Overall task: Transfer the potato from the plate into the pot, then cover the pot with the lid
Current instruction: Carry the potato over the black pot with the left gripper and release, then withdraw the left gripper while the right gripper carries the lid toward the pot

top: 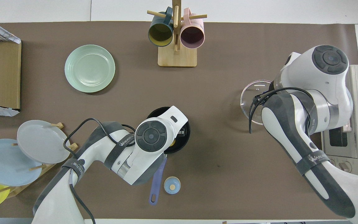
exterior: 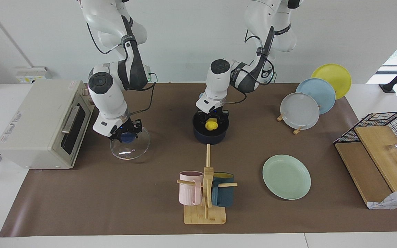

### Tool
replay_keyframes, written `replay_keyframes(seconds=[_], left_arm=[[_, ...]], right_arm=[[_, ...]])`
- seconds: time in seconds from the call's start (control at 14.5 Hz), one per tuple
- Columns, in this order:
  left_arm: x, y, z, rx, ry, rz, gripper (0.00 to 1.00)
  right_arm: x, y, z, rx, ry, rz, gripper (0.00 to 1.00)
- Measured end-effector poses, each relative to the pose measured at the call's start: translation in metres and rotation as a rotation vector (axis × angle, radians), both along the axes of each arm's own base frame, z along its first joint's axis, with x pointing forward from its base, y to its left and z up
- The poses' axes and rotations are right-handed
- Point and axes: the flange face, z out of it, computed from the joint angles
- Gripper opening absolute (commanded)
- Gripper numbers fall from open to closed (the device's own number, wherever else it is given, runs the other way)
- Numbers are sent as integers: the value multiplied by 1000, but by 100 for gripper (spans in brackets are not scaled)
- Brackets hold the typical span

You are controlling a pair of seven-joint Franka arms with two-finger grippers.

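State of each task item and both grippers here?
potato: gripped, lowered inside pot.
pot: uncovered.
plate: empty.
lid: held by its knob, off the pot.
left gripper: shut on potato.
right gripper: shut on lid.
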Motion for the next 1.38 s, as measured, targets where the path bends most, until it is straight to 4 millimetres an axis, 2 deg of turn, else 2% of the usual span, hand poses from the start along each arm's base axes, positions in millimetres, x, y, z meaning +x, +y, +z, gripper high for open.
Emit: replay_keyframes(seconds=[0.35, 0.42, 0.48, 0.55, 0.62, 0.97, 1.11, 1.25, 1.38], left_arm=[[-9, -9, -10, 15, -1, -32, 0], [-11, -11, -12, 15, -5, -41, 9], [-13, -12, -14, 19, -10, -51, 45], [-14, -13, -15, 23, -14, -58, 88], [-13, -12, -16, 25, -16, -60, 100], [-5, -6, -15, 25, -27, -64, 100], [3, -2, -6, 16, -39, -57, 100], [26, 15, 23, 23, -42, -44, 100], [53, 41, 72, 33, -16, -28, 100]], right_arm=[[1, -1, -4, -1, 6, -5, 0], [1, -1, -5, -2, 8, -5, 0], [1, -1, -6, -2, 10, -5, 0], [1, -1, -6, -2, 10, -5, 0], [1, -1, -6, -2, 10, -5, 0], [1, -1, -6, -2, 9, -5, 0], [2, -1, -6, -2, 9, -8, 0], [2, -1, -6, -2, 9, -19, 0], [2, 0, -6, -3, 9, -24, 0]])
